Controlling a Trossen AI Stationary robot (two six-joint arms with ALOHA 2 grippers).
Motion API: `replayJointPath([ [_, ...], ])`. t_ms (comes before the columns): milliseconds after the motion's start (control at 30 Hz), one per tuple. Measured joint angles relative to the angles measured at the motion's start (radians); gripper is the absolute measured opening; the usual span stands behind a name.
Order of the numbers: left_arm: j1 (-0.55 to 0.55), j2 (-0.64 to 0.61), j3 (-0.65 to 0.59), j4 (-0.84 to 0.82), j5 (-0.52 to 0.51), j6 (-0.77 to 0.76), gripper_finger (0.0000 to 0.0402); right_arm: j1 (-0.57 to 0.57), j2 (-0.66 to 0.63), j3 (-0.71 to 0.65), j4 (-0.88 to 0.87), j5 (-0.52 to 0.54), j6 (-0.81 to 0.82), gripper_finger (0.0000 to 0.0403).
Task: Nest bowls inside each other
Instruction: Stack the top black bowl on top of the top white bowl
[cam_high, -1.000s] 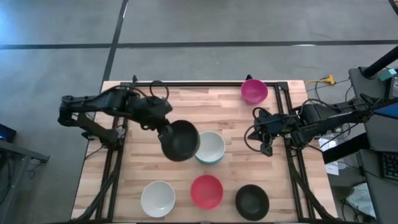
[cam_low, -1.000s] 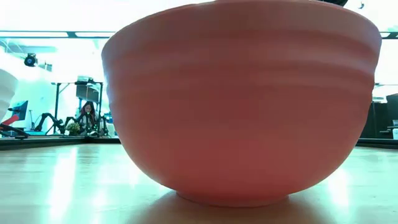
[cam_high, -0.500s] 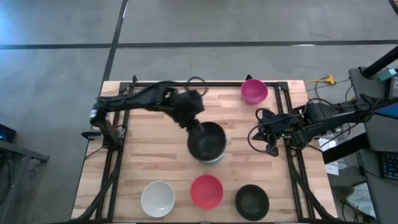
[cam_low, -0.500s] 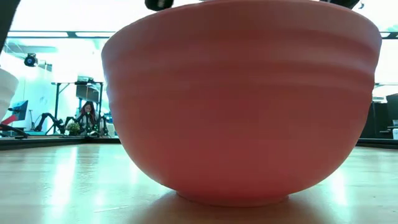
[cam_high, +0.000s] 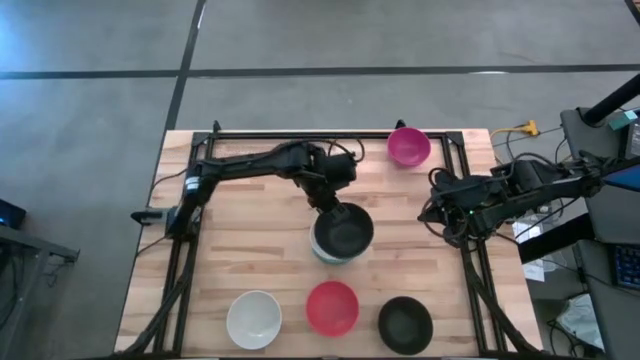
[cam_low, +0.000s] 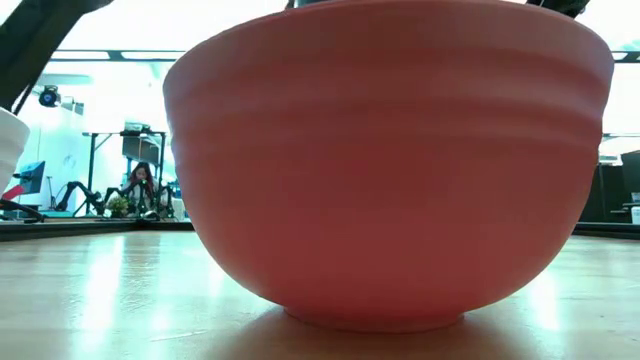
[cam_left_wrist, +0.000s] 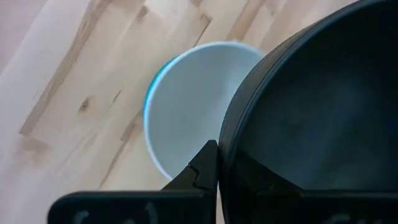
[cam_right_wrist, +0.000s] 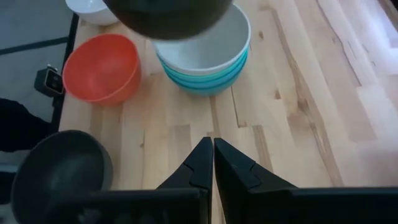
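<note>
Now over the teal bowl (cam_high: 330, 250), the left tool (cam_high: 333, 205), clamped on a black bowl (cam_high: 347, 228), has swung in, nesting imminent.

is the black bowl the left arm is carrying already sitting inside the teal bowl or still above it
Above it. The right wrist view shows the black bowl hanging clear of the teal bowl; the left gripper grips its rim.

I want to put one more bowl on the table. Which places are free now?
The left half of the wooden table is bare, from the white bowl up to the left arm. Bare too: between the magenta bowl and the black bowl on the table. The centre is crowded: the left gripper holds a black bowl over the teal stack.
</note>
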Motion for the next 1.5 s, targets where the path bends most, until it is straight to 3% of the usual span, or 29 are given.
replayJointPath([
  [300,0.006,0.049,-0.015,-0.005,-0.075,0.03,0.0,0.0,-0.02,0.0,-0.001,0.0,0.0,0.0009],
  [767,0.011,0.048,-0.152,0.061,-0.078,0.047,0.0,0.0,-0.019,-0.001,-0.001,0.0,0.0,0.0009],
  [1233,0.011,0.046,-0.215,0.111,-0.076,0.094,0.0001,0.0,-0.019,-0.001,-0.001,0.001,0.008,0.0009],
  [1500,0.011,0.041,-0.216,0.106,-0.071,0.128,0.0064,0.0,-0.019,0.0,-0.001,0.001,0.016,0.0009],
])
